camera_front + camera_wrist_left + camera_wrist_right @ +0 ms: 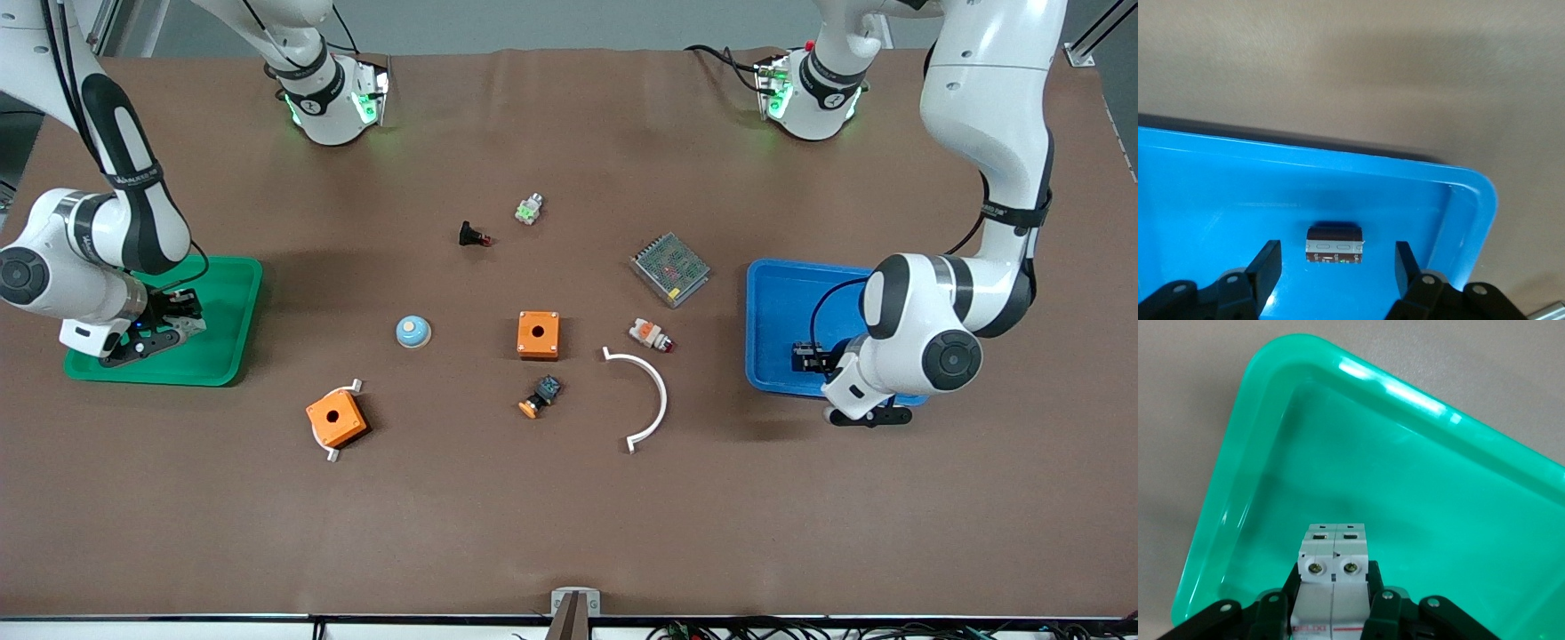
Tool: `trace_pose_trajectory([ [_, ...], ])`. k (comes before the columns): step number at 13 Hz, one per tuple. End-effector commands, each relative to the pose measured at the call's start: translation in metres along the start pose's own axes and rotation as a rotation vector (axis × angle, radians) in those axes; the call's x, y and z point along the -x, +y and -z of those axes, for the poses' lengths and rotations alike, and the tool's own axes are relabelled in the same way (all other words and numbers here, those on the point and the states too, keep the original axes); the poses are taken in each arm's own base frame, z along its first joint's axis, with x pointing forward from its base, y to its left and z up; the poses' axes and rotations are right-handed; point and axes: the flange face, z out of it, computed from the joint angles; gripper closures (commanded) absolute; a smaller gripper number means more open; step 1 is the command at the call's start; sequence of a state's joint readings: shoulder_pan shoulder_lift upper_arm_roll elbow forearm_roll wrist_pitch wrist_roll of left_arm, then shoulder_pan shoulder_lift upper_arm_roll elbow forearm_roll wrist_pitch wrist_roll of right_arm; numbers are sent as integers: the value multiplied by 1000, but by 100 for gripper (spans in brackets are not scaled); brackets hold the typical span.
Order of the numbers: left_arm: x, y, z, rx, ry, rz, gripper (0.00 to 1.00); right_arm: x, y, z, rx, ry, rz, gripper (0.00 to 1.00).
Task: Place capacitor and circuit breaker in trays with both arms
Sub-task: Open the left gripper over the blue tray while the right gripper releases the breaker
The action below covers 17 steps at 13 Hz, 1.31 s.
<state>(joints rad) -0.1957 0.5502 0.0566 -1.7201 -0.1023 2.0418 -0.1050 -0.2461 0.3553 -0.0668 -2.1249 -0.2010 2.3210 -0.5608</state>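
- Brown paper-like sheeting is covering the table point(569, 516), and we are seeing two plastic trays lying on it, one at each arm's end.
- We are seeing the left gripper point(1338, 263) hanging over the shallow blue plastic tray point(1218, 193) with its jaws standing apart and gripping nothing.
- We are finding the capacitor point(1334, 244), a tiny dark rectangular block with pale marks, lying on the blue tray's floor between the two spread dark fingers point(1265, 267), apart from both and near one rounded corner of the tray.
- In the front view we are seeing the left arm's white elbow covering much of the blue tray point(782, 302), but the capacitor is showing there.
- We are seeing the right gripper point(1333, 597) positioned over the shallow green plastic tray point(1258, 453), its jaws closed on the circuit breaker point(1333, 570).
- We are observing the circuit breaker, a small white boxy module with two screw terminals on its exposed end, being held between the fingers above the green tray's floor; whether it is touching the floor we cannot tell.
- In the front view the right gripper point(164, 331) is sitting over the green tray point(222, 356).
- Between the trays, an orange square box with a round hole point(538, 334) is resting near the table's middle.
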Motion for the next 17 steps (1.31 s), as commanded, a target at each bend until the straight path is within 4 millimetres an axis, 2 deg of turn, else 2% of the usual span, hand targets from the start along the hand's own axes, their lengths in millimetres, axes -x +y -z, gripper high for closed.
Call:
trace_pose_trajectory([
  [1, 13, 6, 50, 17, 76, -27, 1, -7, 5, -9, -15, 4, 0, 92],
  [4, 22, 5, 114, -3, 186, -33, 0, -17, 5, -7, -18, 15, -4, 86],
  [5, 28, -2, 136, -19, 222, -32, 0, -18, 5, -7, -21, 16, -4, 69],
  [6, 36, -13, 158, -19, 251, -19, 0, -18, 6, -6, -20, 23, -7, 23],
  [7, 44, -31, 179, -11, 279, 4, 0, -22, 9, 1, -13, 31, -9, 0],
  [10, 77, -50, 234, 0, 319, 21, 0, -30, 1, 16, -35, 61, -20, 0],
  [11, 87, -52, 249, 2, 328, 19, 0, -32, -2, 30, -58, 77, -37, 0],
  [14, 110, -51, 278, 1, 340, 7, 0, -48, -11, 97, -206, 89, -90, 0],
  [15, 113, -51, 282, -22, 343, 1, 0, -51, -8, 119, -250, 89, -98, 0],
  [17, 112, -45, 308, -39, 387, -12, 0, -51, -11, 165, -259, 88, -131, 0],
])
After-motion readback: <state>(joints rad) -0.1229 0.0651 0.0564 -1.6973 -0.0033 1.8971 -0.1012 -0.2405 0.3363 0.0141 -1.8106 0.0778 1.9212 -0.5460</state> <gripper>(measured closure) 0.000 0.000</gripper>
